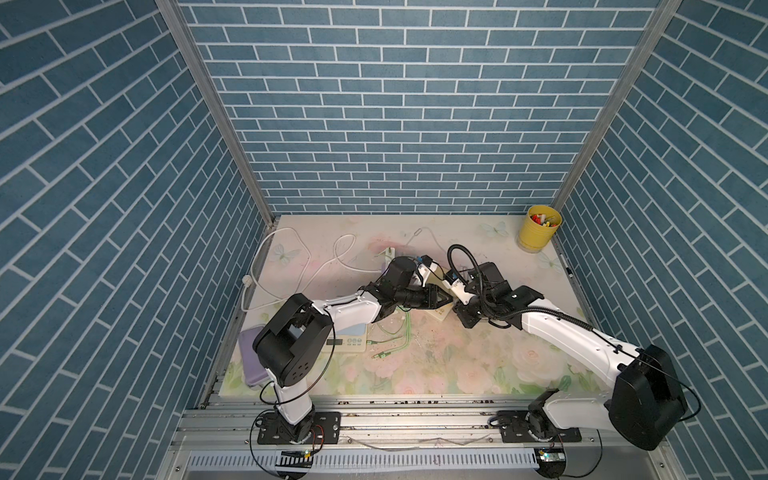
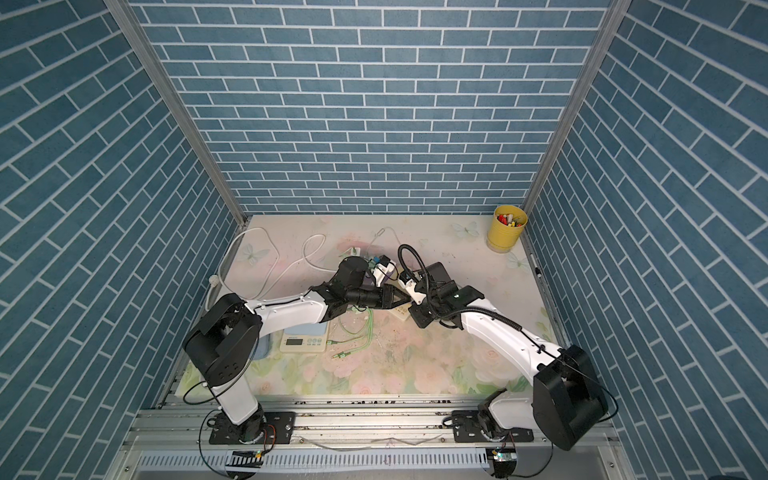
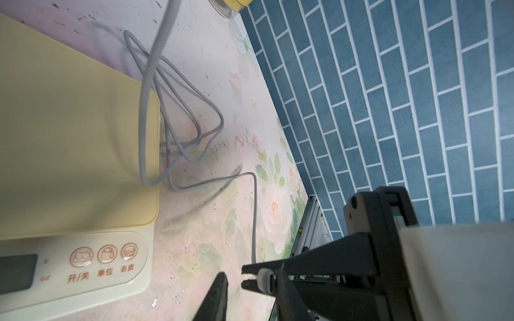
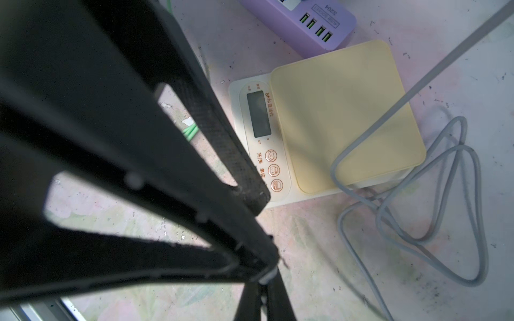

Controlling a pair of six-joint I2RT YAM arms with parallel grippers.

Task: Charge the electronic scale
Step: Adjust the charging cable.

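Right gripper (image 4: 265, 268) is clamped on the grey cable's (image 3: 254, 216) plug (image 3: 264, 279), just off the scale's (image 3: 69, 125) button-panel corner. My left gripper (image 3: 251, 278) straddles that plug, jaws part-open, holding nothing. The cable runs alongside the scale, and I can't see the port

The left claw's (image 3: 252, 275) parted fingers (image 3: 218, 297) straddle the right claw (image 3: 246, 277), which is clamped on the plug (image 3: 264, 280) of the grey cable (image 3: 254, 216), so that gap is blocked. Below and beside both claws lies the yellow scale (image 3: 69, 139). One cable strand is draped over it, and loops are heaped just beside it. Bare floral tabletop (image 3: 222, 228) runs from the claw tips toward the blue brick wall (image 3: 389, 111).
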